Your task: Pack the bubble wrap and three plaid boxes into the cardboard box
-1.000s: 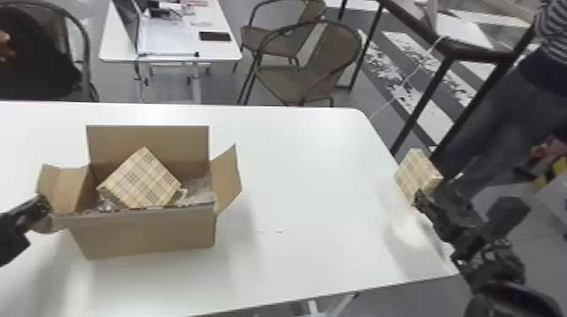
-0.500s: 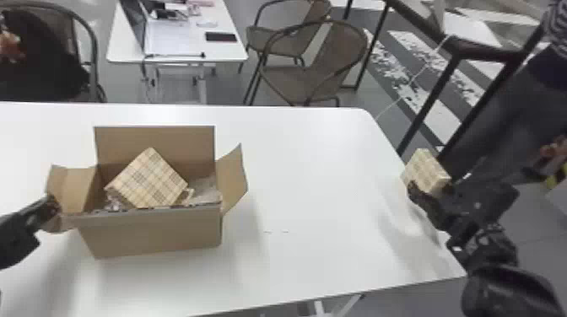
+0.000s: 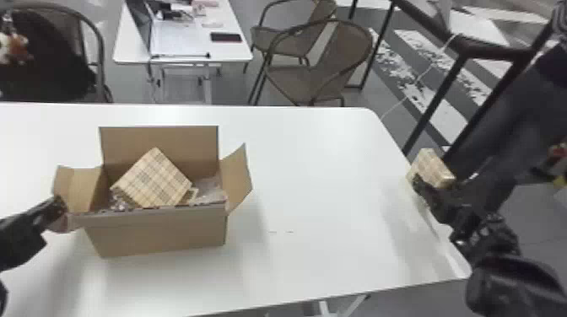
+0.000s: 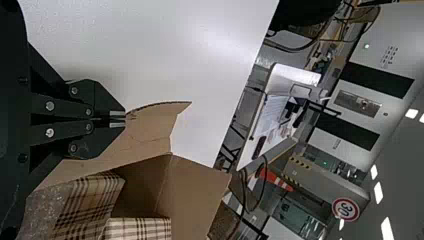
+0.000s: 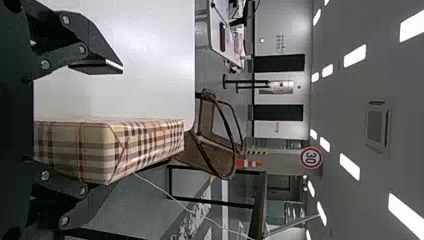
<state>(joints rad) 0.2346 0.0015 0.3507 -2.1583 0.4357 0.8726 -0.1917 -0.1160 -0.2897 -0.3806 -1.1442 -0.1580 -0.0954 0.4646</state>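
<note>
The cardboard box (image 3: 156, 232) stands open on the left of the table, a tilted plaid box (image 3: 152, 179) inside with bubble wrap (image 3: 209, 192) beside it. In the left wrist view, two plaid boxes (image 4: 95, 200) show in it. My left gripper (image 3: 63, 202) is at its left flap; up close, the gripper (image 4: 118, 118) is shut on that flap's edge. At the table's right edge, my right gripper (image 3: 441, 185) is around another plaid box (image 3: 430, 164). Seen from the wrist, this gripper (image 5: 117, 125) is open, the plaid box (image 5: 105, 150) between its fingers, apart from one.
The white table (image 3: 316, 189) has bare surface between the cardboard box and my right arm. The cardboard box's right flap (image 3: 236, 179) leans outward, and its back flap (image 3: 160, 141) stands up. Chairs (image 3: 316, 63) and a second table are behind.
The head view has shifted slightly, so the table and cardboard box appear farther right. My right gripper's visible finger has moved forward along the left side of the plaid box. My left gripper stays at the flap.
</note>
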